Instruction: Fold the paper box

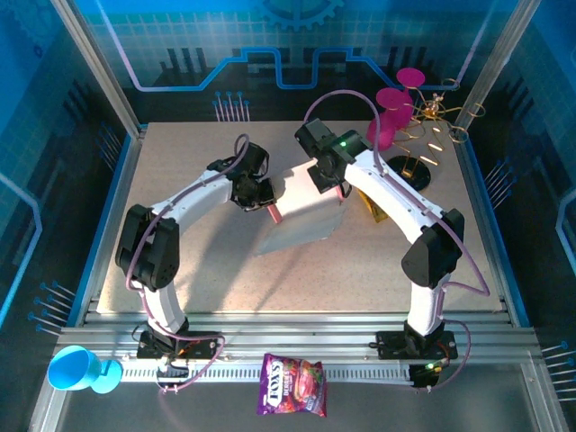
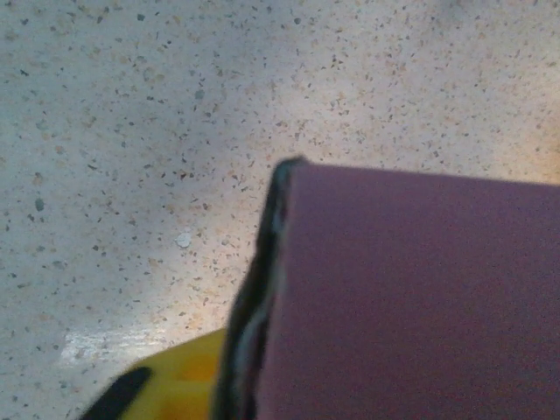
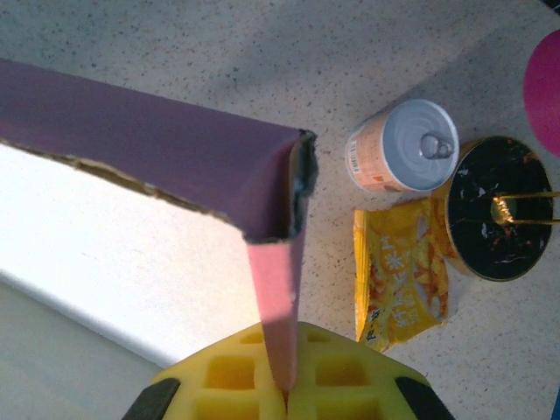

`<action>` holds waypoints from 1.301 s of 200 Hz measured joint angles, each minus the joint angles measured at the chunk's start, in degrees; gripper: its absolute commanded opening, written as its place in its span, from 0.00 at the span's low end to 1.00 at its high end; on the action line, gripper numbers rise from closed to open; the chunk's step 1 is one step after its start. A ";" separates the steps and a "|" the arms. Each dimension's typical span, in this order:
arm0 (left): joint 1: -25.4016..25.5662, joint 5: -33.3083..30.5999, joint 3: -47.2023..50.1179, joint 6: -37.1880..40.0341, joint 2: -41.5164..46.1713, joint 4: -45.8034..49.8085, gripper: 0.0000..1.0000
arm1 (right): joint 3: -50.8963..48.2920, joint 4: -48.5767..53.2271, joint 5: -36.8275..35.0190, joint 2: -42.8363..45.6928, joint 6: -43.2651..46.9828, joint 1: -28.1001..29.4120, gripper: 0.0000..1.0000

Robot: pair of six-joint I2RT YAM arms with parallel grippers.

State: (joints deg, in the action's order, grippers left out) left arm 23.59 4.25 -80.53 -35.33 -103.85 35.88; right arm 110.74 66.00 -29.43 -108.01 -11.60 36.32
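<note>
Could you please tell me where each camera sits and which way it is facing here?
Top external: above and behind the arms, looking down at the table; both arms show, left end effector and right end effector meeting at the paper box.
Left wrist: on the left arm, facing down at the table, close against the paper box; one yellow finger pad shows.
Right wrist: facing down past its yellow fingers, shut on a box flap; can beyond.
Shared: all three see the paper box.

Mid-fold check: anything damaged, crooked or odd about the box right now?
Yes. In the right wrist view the paper box shows a ragged, frayed edge along one flap and a crumpled dark corner just above the right gripper.
</note>
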 measured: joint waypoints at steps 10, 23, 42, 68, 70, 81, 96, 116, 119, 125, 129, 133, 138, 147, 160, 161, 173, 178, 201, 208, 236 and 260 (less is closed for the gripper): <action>0.63 -1.53 -0.26 0.02 -0.11 0.39 0.00 | -0.46 0.00 0.11 0.00 -0.04 -0.02 0.00; 1.09 -3.02 -0.63 -0.44 -0.15 0.94 0.00 | -0.72 -0.02 0.11 0.00 -0.24 -0.02 0.00; 1.92 -6.58 -2.36 -1.11 -0.37 3.23 0.00 | -1.20 -0.61 0.11 0.13 -0.48 0.11 0.00; 3.30 -11.37 -4.66 -2.91 -0.42 6.75 0.00 | -2.19 -1.53 -0.31 0.57 -1.14 0.11 0.00; 3.43 -11.72 -4.79 -3.19 -0.42 6.97 0.00 | -2.29 -1.57 -0.31 0.61 -1.14 0.11 0.00; 3.96 -13.16 -5.33 -3.82 -0.42 8.15 0.00 | -2.78 -1.92 -0.33 0.81 -1.51 0.24 0.00; 4.35 -14.58 -5.51 -4.85 -0.42 9.05 0.00 | -3.21 -2.43 -0.31 0.92 -1.64 0.46 0.00; 4.39 -15.02 -5.51 -5.29 -0.39 9.22 0.00 | -3.85 -3.13 -0.33 1.07 -1.73 0.63 0.00; 4.39 -15.02 -5.51 -5.29 -0.37 9.27 0.00 | -3.93 -3.21 -0.33 1.14 -1.73 0.63 0.00; 4.39 -14.97 -5.51 -5.29 -0.37 9.35 0.00 | -4.20 -3.43 -0.33 1.18 -1.73 0.63 0.00; 4.39 -14.95 -5.55 -5.29 -0.37 9.51 0.00 | -4.37 -3.61 -0.33 1.27 -1.70 0.63 0.00; 4.39 -14.93 -5.62 -5.27 -0.37 9.75 0.00 | -4.59 -3.74 -0.33 1.29 -1.70 0.61 0.00; 4.39 -14.78 -5.86 -5.27 -0.37 10.23 0.00 | -4.79 -3.87 -0.31 1.29 -1.68 0.59 0.00; 4.39 -14.53 -6.38 -5.27 -0.37 11.26 0.00 | -5.11 -4.07 -0.35 1.29 -1.60 0.52 0.00; 4.39 -13.92 -7.56 -5.22 -0.37 13.00 0.00 | -5.40 -4.28 -0.52 1.29 -1.40 0.31 0.00; 4.39 -13.88 -7.61 -5.22 -0.37 13.11 0.00 | -5.40 -4.31 -0.55 1.29 -1.38 0.28 0.00; 4.39 -13.31 -8.57 -5.16 -0.37 14.36 0.00 | -5.42 -4.52 -1.18 1.29 -1.05 0.20 0.00; 4.39 -13.05 -8.94 -5.11 -0.37 14.84 0.00 | -5.42 -4.57 -1.55 1.29 -1.01 0.22 0.00; 4.39 -11.72 -9.79 -5.07 -0.37 15.96 0.00 | -5.42 -4.57 -3.58 1.27 -0.46 0.52 0.00; 4.39 -11.39 -9.90 -5.09 -0.37 16.31 0.00 | -5.42 -4.55 -4.00 1.27 -0.35 0.74 0.00; 4.35 -10.84 -10.05 -5.07 -0.37 17.16 0.00 | -5.40 -4.50 -3.89 1.27 -0.15 1.01 0.07; 3.98 -10.86 -10.05 -5.07 -0.37 18.01 0.00 | -3.93 -3.06 -0.96 1.27 0.33 0.74 0.45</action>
State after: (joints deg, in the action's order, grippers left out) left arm 27.57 -6.61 -90.59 -40.40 -104.22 53.89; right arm 106.80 62.94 -30.39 -106.74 -11.27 37.06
